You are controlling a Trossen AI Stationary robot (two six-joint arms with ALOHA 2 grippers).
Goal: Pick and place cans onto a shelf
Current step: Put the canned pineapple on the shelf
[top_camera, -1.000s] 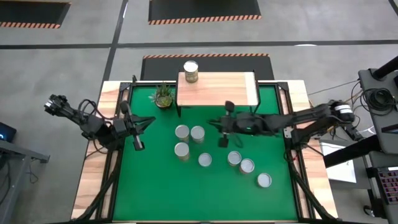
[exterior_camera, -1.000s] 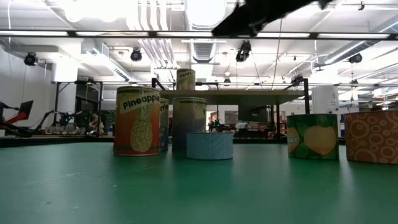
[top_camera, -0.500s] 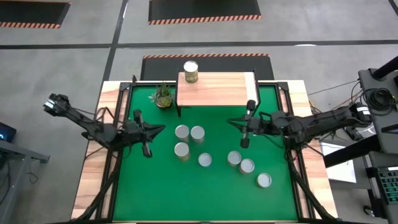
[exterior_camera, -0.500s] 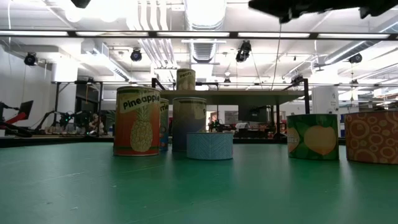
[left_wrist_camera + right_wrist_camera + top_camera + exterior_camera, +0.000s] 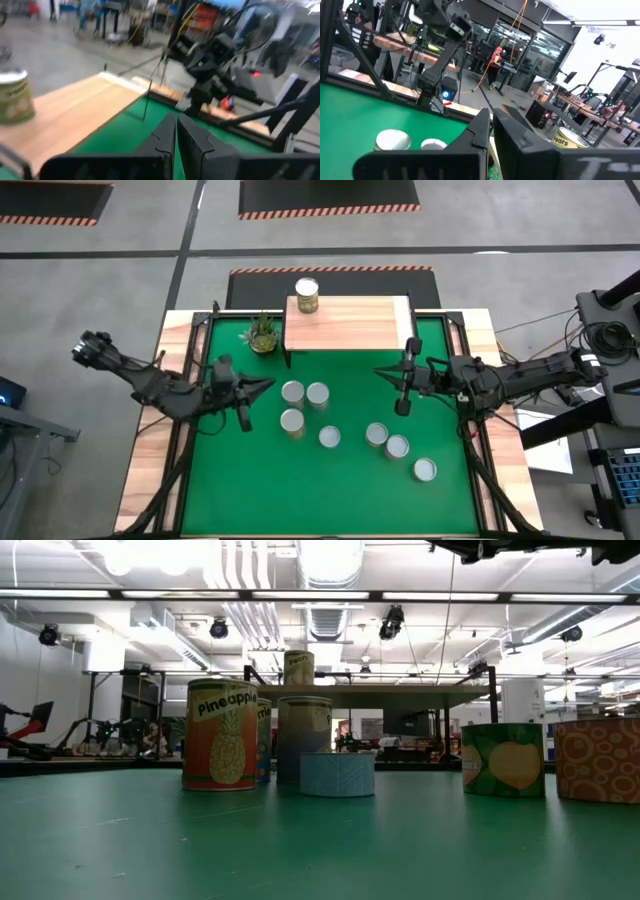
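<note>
Both arms have shifted since the earlier frames: the left gripper [image 5: 240, 406] has swung in over the mat [image 5: 250, 480], and the right gripper [image 5: 402, 385] has drawn back from the middle toward the shelf's right front corner. Each pincer is clenched, with nothing in it.

Taking the shelf [image 5: 350, 325] as landmark: a small potted plant [image 5: 263, 333] stands just beside its left end. One can [image 5: 307, 295] stands on the shelf's back left corner. In front of the shelf three cans [image 5: 304, 394] cluster near its left half, the left gripper to their left. Four more cans [image 5: 397, 447] trail away in front of its right half, the right gripper between them and the shelf.

From table height, the nearest tall can [image 5: 220, 733] reads "Pineapple" above a pineapple picture. A short pale blue can [image 5: 337, 773] stands just right of it, partly covering a taller can [image 5: 304, 725] behind. In the right wrist view the shelf can [image 5: 565, 139] reads "Pears".
</note>
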